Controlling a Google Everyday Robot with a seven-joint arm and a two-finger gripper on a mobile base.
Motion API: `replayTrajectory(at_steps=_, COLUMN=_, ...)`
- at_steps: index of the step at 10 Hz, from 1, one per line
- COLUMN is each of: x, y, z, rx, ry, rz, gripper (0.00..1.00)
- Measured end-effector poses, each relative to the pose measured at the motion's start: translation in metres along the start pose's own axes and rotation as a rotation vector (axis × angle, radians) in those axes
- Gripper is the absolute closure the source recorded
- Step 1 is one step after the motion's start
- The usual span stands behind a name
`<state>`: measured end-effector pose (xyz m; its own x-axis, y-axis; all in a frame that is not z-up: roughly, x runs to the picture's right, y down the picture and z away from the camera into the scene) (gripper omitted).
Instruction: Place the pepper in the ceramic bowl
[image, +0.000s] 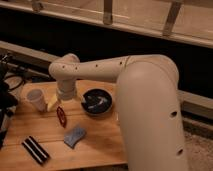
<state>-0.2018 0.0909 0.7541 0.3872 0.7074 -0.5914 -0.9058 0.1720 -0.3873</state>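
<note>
The pepper (61, 116) is a small dark red slender thing lying on the wooden table (100, 142), left of the bowl. The ceramic bowl (97, 102) is round, glossy black with pale streaks inside, and sits near the table's back middle. My gripper (58, 103) hangs below the white wrist, well above the pepper's far end, between the cup and the bowl. The arm does not hide the gripper.
A white paper cup (36, 99) stands left of the gripper. A blue sponge (75, 136) lies in front of the pepper. A black-and-white striped block (36, 150) lies at the front left. My large white arm (150, 110) covers the table's right side.
</note>
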Motion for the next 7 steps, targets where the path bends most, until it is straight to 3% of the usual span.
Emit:
replayTrajectory(at_steps=4, x=-0.007, y=0.009, z=0.003, rx=-0.013, ry=-0.028, rz=-0.049, gripper=0.0)
replayTrajectory(at_steps=7, x=-0.024, y=0.037, z=0.006, rx=-0.072, ry=-0.091, rz=-0.173, gripper=0.0)
